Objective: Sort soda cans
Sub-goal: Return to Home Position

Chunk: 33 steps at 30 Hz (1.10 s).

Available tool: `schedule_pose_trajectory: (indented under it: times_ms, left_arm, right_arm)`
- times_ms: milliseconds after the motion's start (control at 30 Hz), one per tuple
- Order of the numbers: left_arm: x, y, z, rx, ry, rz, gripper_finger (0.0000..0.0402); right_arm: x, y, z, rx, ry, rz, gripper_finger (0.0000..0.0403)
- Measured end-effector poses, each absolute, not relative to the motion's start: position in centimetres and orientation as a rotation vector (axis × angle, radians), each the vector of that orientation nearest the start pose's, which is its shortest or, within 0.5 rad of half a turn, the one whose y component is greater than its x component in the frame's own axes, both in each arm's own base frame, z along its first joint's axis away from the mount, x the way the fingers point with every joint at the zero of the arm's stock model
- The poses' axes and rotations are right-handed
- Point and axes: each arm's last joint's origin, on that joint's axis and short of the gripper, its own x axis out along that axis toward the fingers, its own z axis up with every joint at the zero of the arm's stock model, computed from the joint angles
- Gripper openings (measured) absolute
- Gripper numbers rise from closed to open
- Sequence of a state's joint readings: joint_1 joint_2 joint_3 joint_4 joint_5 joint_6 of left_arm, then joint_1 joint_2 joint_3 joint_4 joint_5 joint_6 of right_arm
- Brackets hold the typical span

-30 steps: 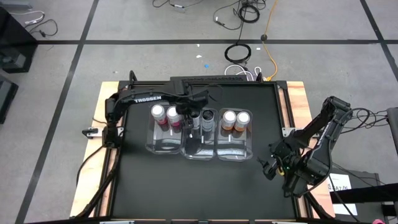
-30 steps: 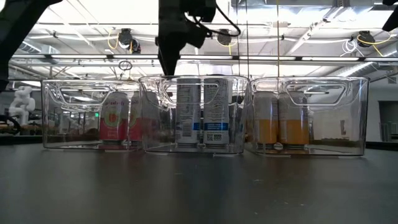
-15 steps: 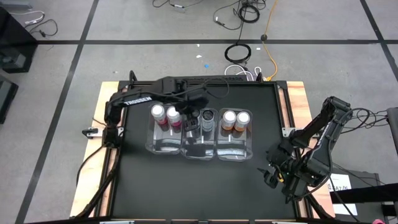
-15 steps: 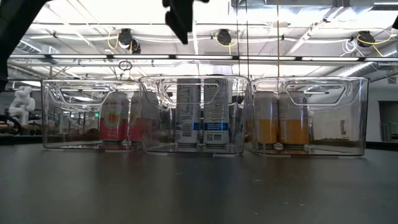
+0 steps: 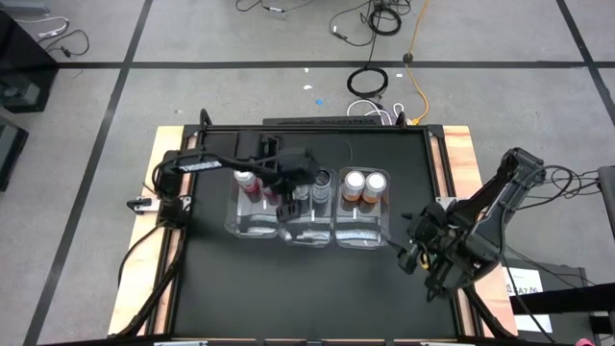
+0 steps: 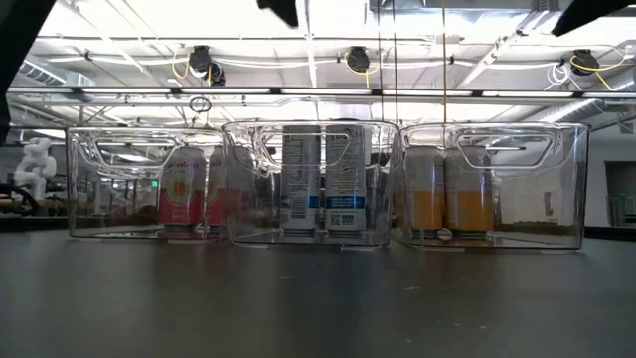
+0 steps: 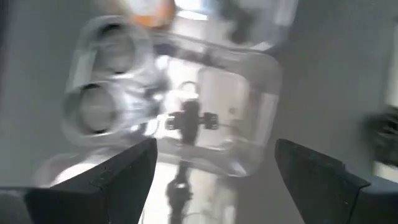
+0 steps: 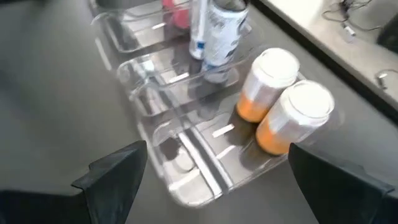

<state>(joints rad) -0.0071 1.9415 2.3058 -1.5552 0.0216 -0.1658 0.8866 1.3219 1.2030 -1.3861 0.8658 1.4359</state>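
Three clear bins stand in a row at mid-table. Two pink-red cans (image 5: 247,181) (image 6: 184,189) stand upright in the left bin, partly under my left arm. Two dark grey-silver cans (image 5: 320,180) (image 6: 302,179) (image 7: 93,112) are in the middle bin. Two orange cans (image 5: 365,183) (image 6: 442,194) (image 8: 273,71) are in the right bin. My left gripper (image 5: 293,185) (image 7: 214,155) hovers open above the middle bin and holds nothing. My right gripper (image 5: 411,258) (image 8: 217,151) is open and empty, beyond the right bin's near right corner, facing the bins.
The near halves of the left bin (image 5: 252,221), middle bin (image 5: 307,231) and right bin (image 5: 360,229) hold no cans. Bare black tabletop (image 5: 288,288) stretches between the bins and the near edge. Cables (image 5: 370,82) lie on the floor past the far edge.
My left gripper has risen from the middle bin's rim, almost out of the low view's top, and it has shifted toward the table's near edge. My right gripper has shifted a little toward the bins. No can has moved.
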Motion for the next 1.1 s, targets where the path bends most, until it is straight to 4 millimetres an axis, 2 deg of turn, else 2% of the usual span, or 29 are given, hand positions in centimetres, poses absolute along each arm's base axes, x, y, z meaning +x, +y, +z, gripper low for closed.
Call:
schedule_pose_trajectory:
  times_ms: [167, 333, 467, 600, 733, 867, 967, 1100]
  left_arm:
    - [37.0, -3.3, 40.0, -0.116, 1.110, -0.082, 0.0336]
    - [38.7, -5.5, 38.4, -0.036, 1.023, -0.159, 0.0336]
    - [39.8, -6.4, 36.0, -0.043, 1.013, -0.197, 0.0336]
    - [40.0, -6.4, 34.4, -0.079, 0.937, -0.263, 0.0336]
    - [38.1, -6.1, 33.3, -0.111, 0.830, -0.269, 0.0336]
    - [34.6, -5.6, 30.9, -0.171, 0.752, -0.253, 0.0336]
    - [31.3, -5.1, 29.8, -0.200, 0.614, -0.257, 0.0336]
    - [26.6, -4.2, 27.0, -0.200, 0.456, -0.261, 0.0336]
  right_arm:
    - [15.8, 13.3, 31.1, 0.150, 0.692, -0.600, 0.0384]
    - [16.9, 11.9, 31.9, 0.099, 0.689, -0.569, 0.0384]
    - [17.8, 11.1, 32.2, 0.071, 0.661, -0.534, 0.0384]
    - [18.0, 10.4, 30.8, 0.094, 0.639, -0.486, 0.0384]
    - [17.2, 9.8, 28.2, 0.186, 0.612, -0.391, 0.0384]
    - [16.0, 9.1, 26.2, 0.257, 0.549, -0.255, 0.0384]
    - [15.0, 8.2, 25.7, 0.292, 0.482, -0.178, 0.0384]
    - [13.4, 6.7, 26.0, 0.293, 0.363, -0.105, 0.0384]
